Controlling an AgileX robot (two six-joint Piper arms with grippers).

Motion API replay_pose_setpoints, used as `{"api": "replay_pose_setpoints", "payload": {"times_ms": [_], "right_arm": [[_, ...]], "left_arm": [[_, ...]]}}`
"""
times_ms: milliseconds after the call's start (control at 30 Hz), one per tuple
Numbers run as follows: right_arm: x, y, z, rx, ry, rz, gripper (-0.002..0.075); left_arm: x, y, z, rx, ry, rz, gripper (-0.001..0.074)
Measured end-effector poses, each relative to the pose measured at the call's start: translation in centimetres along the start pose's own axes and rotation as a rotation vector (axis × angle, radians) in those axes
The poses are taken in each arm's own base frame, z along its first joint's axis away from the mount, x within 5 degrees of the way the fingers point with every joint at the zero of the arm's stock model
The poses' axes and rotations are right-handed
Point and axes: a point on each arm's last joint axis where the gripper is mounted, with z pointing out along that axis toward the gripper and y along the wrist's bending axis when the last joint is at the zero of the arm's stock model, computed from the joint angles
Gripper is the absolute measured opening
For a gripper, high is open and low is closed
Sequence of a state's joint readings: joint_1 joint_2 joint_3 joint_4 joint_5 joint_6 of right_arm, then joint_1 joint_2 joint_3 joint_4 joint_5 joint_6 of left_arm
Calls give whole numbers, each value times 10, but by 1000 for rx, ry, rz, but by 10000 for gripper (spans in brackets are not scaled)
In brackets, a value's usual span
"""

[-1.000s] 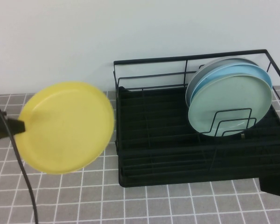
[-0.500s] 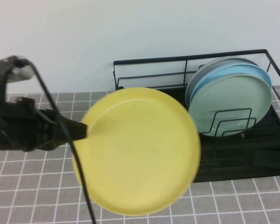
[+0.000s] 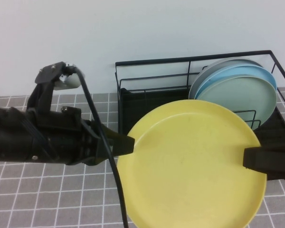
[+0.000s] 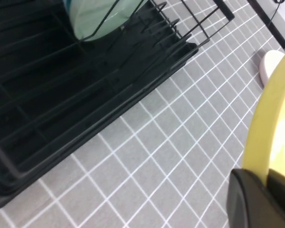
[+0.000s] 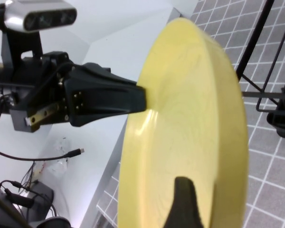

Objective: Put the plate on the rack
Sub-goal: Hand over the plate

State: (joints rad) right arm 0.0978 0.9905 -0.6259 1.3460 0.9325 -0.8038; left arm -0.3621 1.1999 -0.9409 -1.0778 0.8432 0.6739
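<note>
plate [image 3: 194,166] shifted rightward | left gripper [image 3: 126,145] clamps rim; right gripper [image 3: 249,159] seemingly pinching opposite edge

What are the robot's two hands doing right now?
Left gripper: shut on the left edge of the yellow plate.
Right gripper: shut on the plate's right edge, in front of the rack.

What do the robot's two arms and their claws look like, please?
Both are matte black. The left arm is bulky, with a small silver-grey camera unit on a black bracket and a black cable looped over it. Its left claw tapers to a blunt wedge. Only the right claw shows at the right: dark flat fingers.
</note>
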Motion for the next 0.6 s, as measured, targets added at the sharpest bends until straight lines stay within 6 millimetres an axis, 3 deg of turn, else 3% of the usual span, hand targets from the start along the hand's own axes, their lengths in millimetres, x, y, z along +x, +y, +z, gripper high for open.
{"api": "replay_pose_setpoints", "payload": {"times_ms": [133, 233, 333, 400, 500, 533, 567, 600], "right_arm": [[1, -1, 0, 11, 12, -14, 478], [2, 0, 0, 3, 27, -53, 351], [4, 0, 0, -7, 45, -94, 142], [4, 1, 0, -13, 46, -115, 104], [7, 1, 0, -18, 80, -162, 90], [8, 0, 0, -13, 91, -184, 0], [9, 0, -1, -3, 103, -210, 90], [11, -2, -1, 8, 123, -247, 89]], "left_arm": [[0, -6, 2, 35, -7, 6, 0], [-2, -10, 2, 79, -27, -1, 31], [-4, -12, 1, 105, -48, -14, 213], [-6, -13, 1, 121, -74, -39, 415], [-10, -15, 0, 150, -112, -83, 634], [-11, -16, 0, 159, -120, -88, 657], [-12, -16, 0, 163, -128, -86, 655], [-12, -16, 0, 161, -133, -86, 639]]}}
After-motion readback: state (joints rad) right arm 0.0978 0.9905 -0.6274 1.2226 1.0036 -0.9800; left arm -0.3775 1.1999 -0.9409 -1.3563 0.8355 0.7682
